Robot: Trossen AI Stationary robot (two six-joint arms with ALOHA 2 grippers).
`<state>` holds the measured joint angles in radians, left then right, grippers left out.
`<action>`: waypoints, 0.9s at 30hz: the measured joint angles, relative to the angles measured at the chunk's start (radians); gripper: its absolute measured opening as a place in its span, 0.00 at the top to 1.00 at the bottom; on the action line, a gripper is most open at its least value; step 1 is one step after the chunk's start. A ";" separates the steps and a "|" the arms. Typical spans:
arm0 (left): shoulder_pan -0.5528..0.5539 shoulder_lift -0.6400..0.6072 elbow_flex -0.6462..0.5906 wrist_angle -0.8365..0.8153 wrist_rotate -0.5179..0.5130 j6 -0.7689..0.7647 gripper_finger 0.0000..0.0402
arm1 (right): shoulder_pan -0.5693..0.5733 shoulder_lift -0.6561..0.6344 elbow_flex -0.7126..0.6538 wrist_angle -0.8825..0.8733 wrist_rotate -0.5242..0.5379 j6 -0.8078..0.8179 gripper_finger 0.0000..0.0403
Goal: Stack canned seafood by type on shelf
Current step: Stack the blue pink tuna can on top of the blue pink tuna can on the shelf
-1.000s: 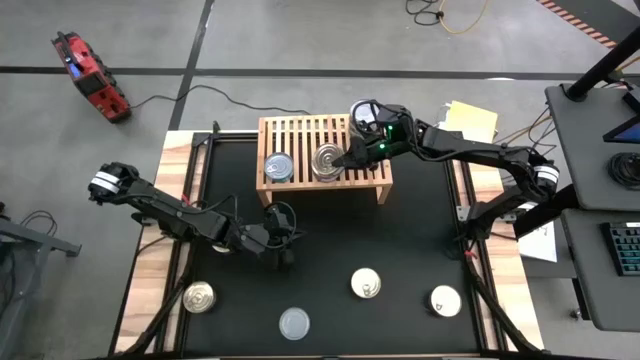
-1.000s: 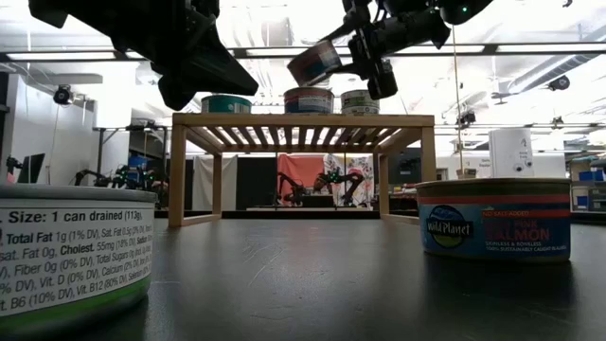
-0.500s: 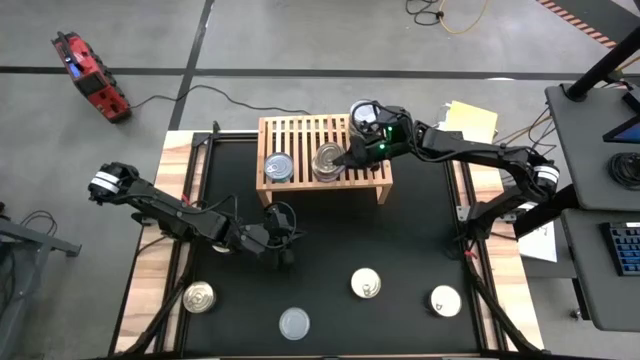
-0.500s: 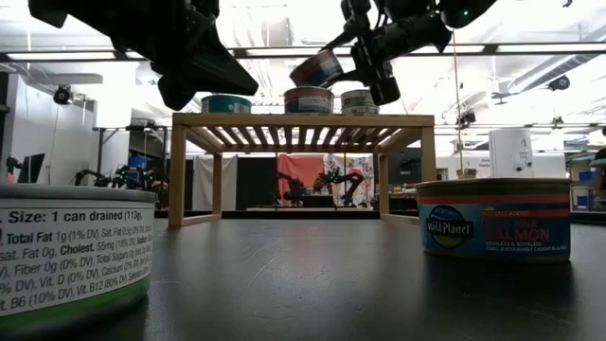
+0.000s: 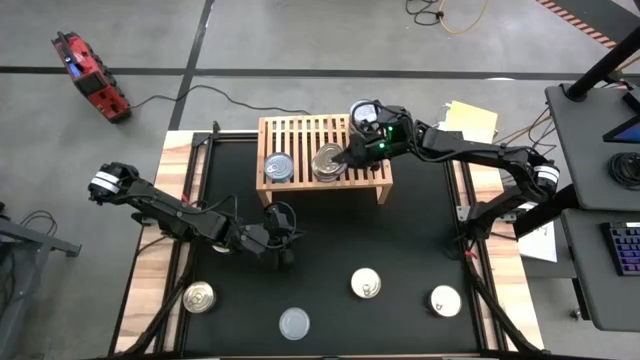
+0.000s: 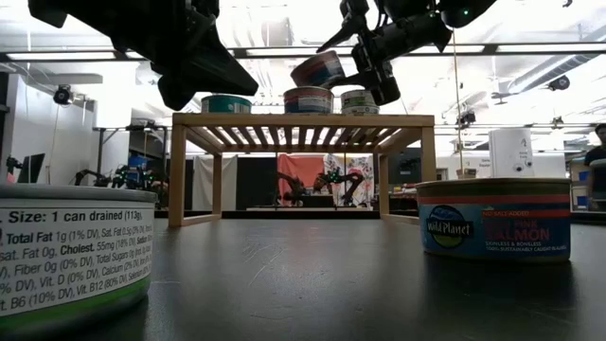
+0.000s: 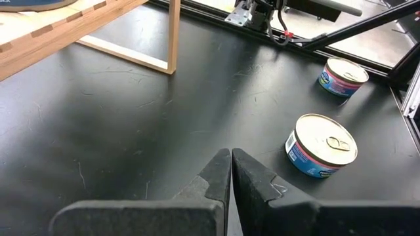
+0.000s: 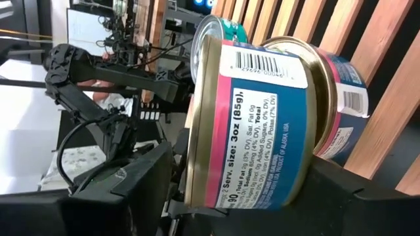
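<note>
The light-wood shelf (image 5: 300, 135) stands at the table's far middle. On it sit a teal can (image 5: 279, 166), a blue-and-pink can (image 6: 309, 99) and a further can (image 6: 360, 101). Above the blue-and-pink one a matching can (image 6: 319, 68) (image 8: 249, 124) tilts between the fingers of my right gripper (image 5: 345, 158), whose jaws stand open a little wider than the can. My left gripper (image 5: 284, 243) (image 7: 230, 164) hovers shut and empty over the table's left middle. My right gripper reaches level from the table's right, one finger (image 8: 141, 187) facing the tilted can's lid and the other (image 8: 341, 196) its bottom. Whether either finger touches it I cannot tell. The can's low edge (image 8: 308, 124) leans on the lid of the can beneath.
Several loose cans lie along the near part of the black mat: (image 5: 200, 297), (image 5: 294, 323), (image 5: 366, 283), (image 5: 445, 300). Two of them show in the left wrist view (image 7: 321, 145) (image 7: 342, 76). The mat between shelf and cans is bare.
My right gripper has opened: its fingers stand farther apart around the tilted can. The can has sunk slightly toward the blue-and-pink can below and stays tilted.
</note>
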<state>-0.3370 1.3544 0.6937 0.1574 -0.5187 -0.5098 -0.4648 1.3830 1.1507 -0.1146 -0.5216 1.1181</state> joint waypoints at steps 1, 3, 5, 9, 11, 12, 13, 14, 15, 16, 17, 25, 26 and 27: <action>0.000 0.000 0.000 0.000 -0.005 0.000 1.00 | 0.000 0.000 0.000 0.000 0.002 0.002 0.35; 0.000 0.000 0.000 0.001 -0.017 0.000 1.00 | 0.000 0.000 0.000 0.000 0.006 0.008 0.36; 0.000 0.000 0.000 0.009 -0.023 0.002 1.00 | 0.000 0.000 0.000 0.000 0.017 0.008 0.37; 0.000 0.000 0.000 0.031 -0.023 0.007 1.00 | 0.000 0.000 0.000 0.000 0.032 0.008 0.38; 0.000 0.000 0.000 0.047 -0.024 0.012 1.00 | 0.000 0.000 0.000 0.000 0.036 0.007 0.37; 0.000 0.000 0.000 0.063 -0.024 0.021 1.00 | 0.000 0.000 0.000 0.000 0.037 0.007 0.36; 0.000 0.000 0.000 0.081 -0.024 0.032 1.00 | 0.000 0.000 0.000 0.000 0.044 0.007 0.36; 0.000 0.000 0.000 0.099 -0.024 0.046 1.00 | 0.000 0.001 0.001 0.000 0.053 0.007 0.35; 0.000 0.000 0.000 0.119 -0.025 0.062 1.00 | 0.000 0.002 0.001 0.001 0.055 0.008 0.34; 0.001 0.000 0.000 0.139 -0.025 0.078 1.00 | 0.000 0.006 0.001 0.005 0.055 0.008 0.34; 0.001 0.000 0.000 0.160 -0.030 0.096 1.00 | 0.000 0.010 0.001 0.014 0.055 0.008 0.33; 0.001 0.000 0.008 0.258 -0.101 0.196 1.00 | 0.002 0.033 0.002 0.047 0.051 0.017 0.34; 0.001 0.000 0.016 0.253 -0.102 0.207 1.00 | 0.002 0.033 0.002 0.047 0.051 0.016 0.35; 0.001 0.000 0.024 0.252 -0.103 0.219 1.00 | 0.002 0.033 0.002 0.049 0.051 0.015 0.35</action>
<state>-0.3359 1.3548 0.7172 0.4091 -0.6213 -0.2906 -0.4629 1.4158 1.1522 -0.0656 -0.4706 1.1335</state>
